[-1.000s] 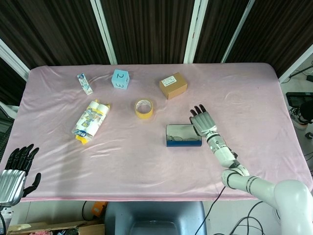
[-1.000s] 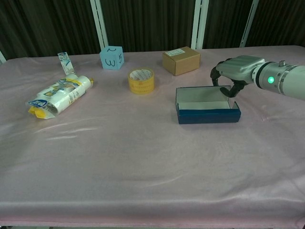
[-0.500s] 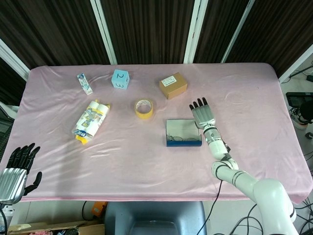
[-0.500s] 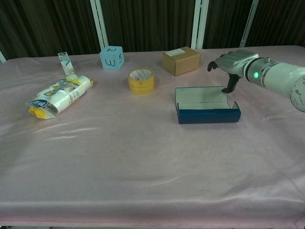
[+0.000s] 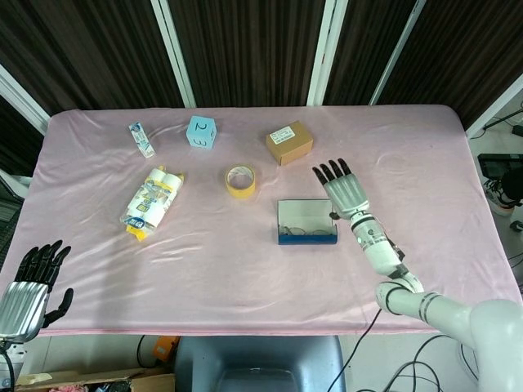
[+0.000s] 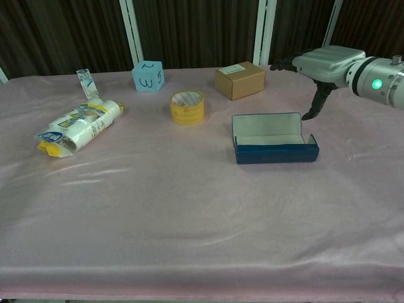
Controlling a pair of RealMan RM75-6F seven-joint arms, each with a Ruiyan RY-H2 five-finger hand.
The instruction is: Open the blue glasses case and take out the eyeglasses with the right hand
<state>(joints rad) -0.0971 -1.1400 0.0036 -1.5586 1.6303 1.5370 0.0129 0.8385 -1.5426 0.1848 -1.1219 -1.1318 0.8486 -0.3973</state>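
The blue glasses case (image 5: 306, 222) lies open on the pink cloth right of the middle, with its pale lining showing (image 6: 271, 131). Thin-framed eyeglasses (image 5: 304, 232) lie inside, near its front wall. My right hand (image 5: 343, 189) hovers just beyond the case's right end, flat, fingers spread, holding nothing. In the chest view the right hand (image 6: 323, 63) hangs above and behind the case's right corner, thumb pointing down, clear of the case. My left hand (image 5: 29, 286) stays raised above the table's near left edge, fingers apart and empty.
A yellow tape roll (image 5: 240, 180) and a cardboard box (image 5: 289, 142) sit behind the case. Further left are a light blue cube (image 5: 201, 131), a wrapped pack of bottles (image 5: 152, 202) and a small packet (image 5: 141, 139).
My right hand has lifted off the case's right end, drawn back up and to the right, and straightened its fingers. The case stays open and has not moved.
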